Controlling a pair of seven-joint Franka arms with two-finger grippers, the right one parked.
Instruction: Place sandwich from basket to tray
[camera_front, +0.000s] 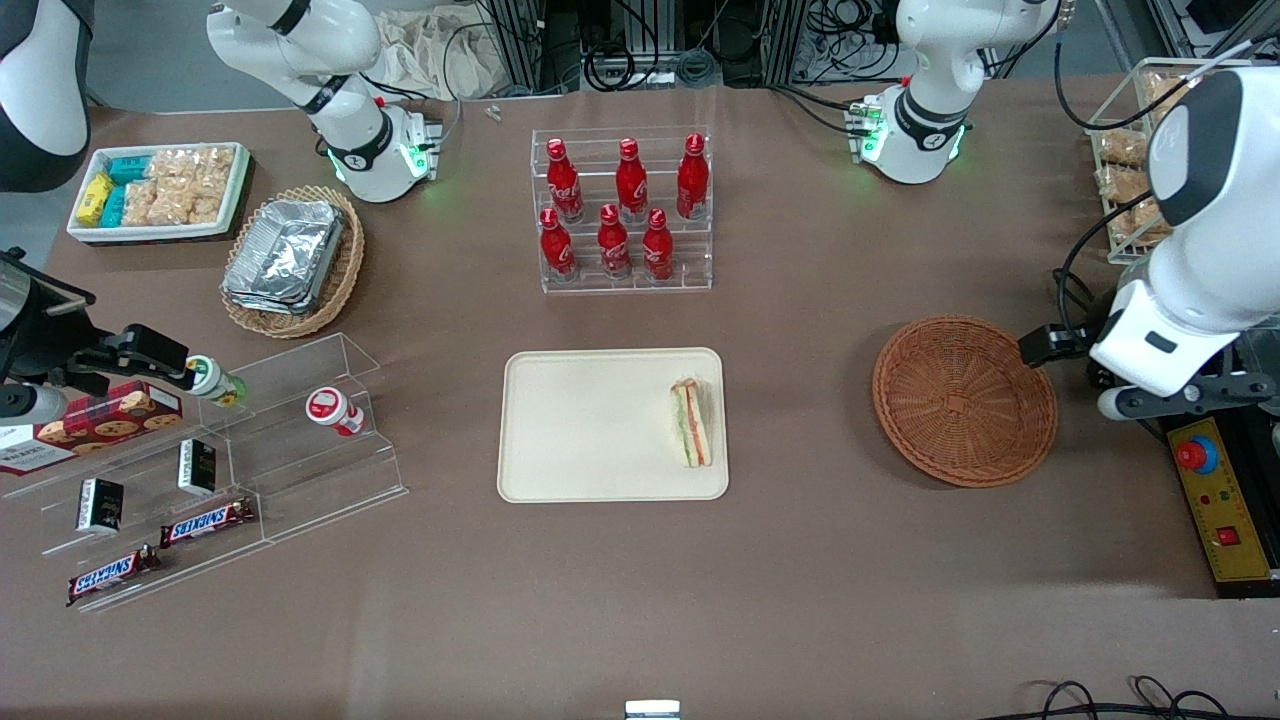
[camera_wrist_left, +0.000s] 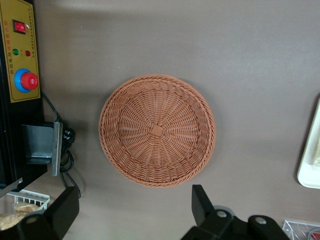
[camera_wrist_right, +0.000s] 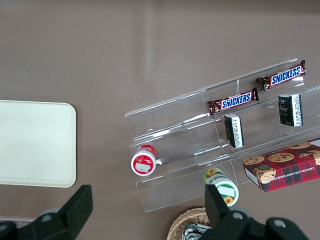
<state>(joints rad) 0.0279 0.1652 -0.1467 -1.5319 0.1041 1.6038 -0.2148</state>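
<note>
The sandwich (camera_front: 692, 422) lies on the cream tray (camera_front: 590, 440), at the tray end nearest the basket. The reddish-brown wicker basket (camera_front: 905, 400) is empty; the left wrist view shows its bare woven bottom (camera_wrist_left: 115, 145). My left gripper (camera_front: 1045, 347) is open and empty, raised beside the basket's rim toward the working arm's end of the table. In the left wrist view its gripper (camera_wrist_left: 132, 212) stands wide apart just outside the basket's rim, over bare table. An edge of the tray (camera_wrist_left: 311, 160) shows in that view, and the tray (camera_wrist_right: 35, 142) also shows in the right wrist view.
A rack of red bottles (camera_front: 622, 210) stands farther from the front camera than the tray. A yellow control box with a red button (camera_front: 1215, 490) sits beside the basket. A foil-container basket (camera_front: 292, 262), a white snack tub (camera_front: 160, 190) and a clear snack shelf (camera_front: 220, 460) lie toward the parked arm's end.
</note>
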